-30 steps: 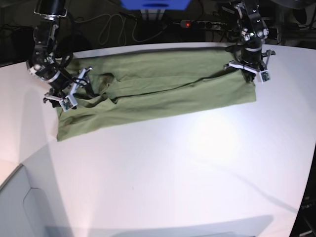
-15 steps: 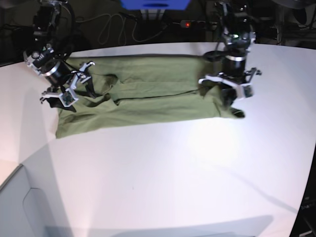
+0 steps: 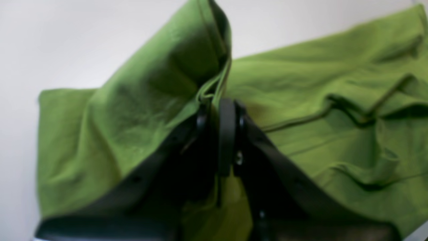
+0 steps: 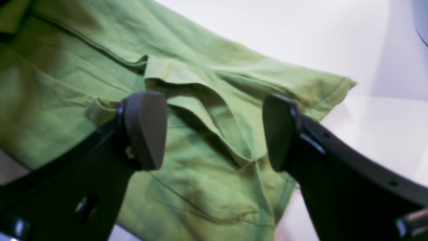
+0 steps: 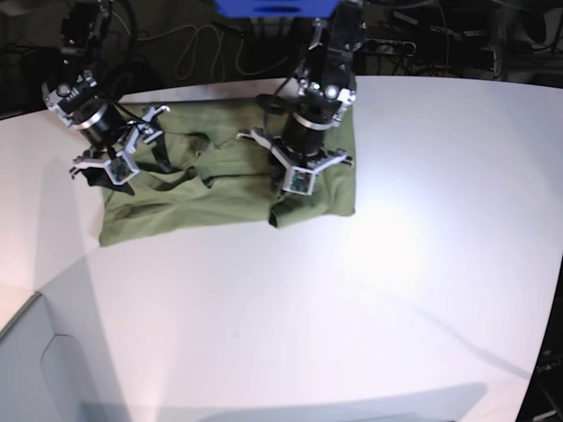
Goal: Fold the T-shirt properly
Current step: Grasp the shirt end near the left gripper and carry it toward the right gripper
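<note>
T-shirt (image 5: 220, 189) spread on white table (image 5: 352, 308), far-left part of surface; long axis runs left–right. Right end doubled over twd centre, folded edge roughly mid-garment.

Left gripper (image 3: 217, 103): jaws pinched shut on T-shirt hem/edge, cloth tented up from pinch in left wrist view. In base view left gripper (image 5: 303, 171) sits over doubled-over end, near middle of shirt. Carried flap draped below it; lower corner (image 5: 280, 215) bunched, not flat.

Right gripper (image 4: 214, 130): jaws wide apart, nothing between them, hovering over wrinkled sleeve/collar zone. In base view right gripper (image 5: 114, 158) at far-left end of shirt, above cloth; contact w/ fabric not clear.

Key relation: unfolded length lies to left of left gripper, along shirt's long axis, twd right gripper. Left arm alone holds cloth; right arm nearer left end but empty.

Judgement: mid-fold, right end being brought over leftward. Next prob. needs flap laid along same axis, then release. Risk: bunched near corner → skewed edge; thin fabric likely to drag & wrinkle.
</note>
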`<state>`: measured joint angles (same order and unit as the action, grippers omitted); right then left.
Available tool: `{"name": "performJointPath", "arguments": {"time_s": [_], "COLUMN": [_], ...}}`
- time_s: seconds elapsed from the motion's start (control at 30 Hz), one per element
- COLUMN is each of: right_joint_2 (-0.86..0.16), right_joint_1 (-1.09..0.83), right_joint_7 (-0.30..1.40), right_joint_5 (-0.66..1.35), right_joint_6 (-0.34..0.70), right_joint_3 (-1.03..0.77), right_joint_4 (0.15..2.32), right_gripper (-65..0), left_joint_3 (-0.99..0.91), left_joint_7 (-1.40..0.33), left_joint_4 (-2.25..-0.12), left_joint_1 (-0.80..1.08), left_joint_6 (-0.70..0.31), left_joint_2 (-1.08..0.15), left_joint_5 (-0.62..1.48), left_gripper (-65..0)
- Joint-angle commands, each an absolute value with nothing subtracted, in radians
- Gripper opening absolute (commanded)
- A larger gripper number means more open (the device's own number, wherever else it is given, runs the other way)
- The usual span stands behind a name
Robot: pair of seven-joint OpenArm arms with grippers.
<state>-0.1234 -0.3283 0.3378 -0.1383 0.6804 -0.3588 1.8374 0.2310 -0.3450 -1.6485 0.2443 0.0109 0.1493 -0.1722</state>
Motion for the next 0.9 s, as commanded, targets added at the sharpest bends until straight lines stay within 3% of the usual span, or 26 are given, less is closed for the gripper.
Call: {"name": "performJointPath", "arguments": {"time_s": [0.0, 0.87], "right_joint_2": [-0.133, -0.133], "right_joint_1": [-0.325, -0.323], "right_joint_7": [0.314, 0.314], "right_joint_5": [-0.124, -0.124], "right_joint_6": [0.698, 0.698], "right_joint_3": [-0.363, -0.363], "right_joint_4": [1.853, 1.851], "right_gripper": [-22.1, -22.1], "left_joint_3": [0.251, 0.432], "left_joint_7": [-0.321, -0.329], "left_joint_4": [-1.653, -1.581], "left_joint_1": [0.228, 0.145], "left_joint_6": [0.01, 0.01], "left_joint_2": [0.157, 0.157], "left_joint_5": [-0.168, -0.165], "left_gripper": [-65.0, -65.0]}}
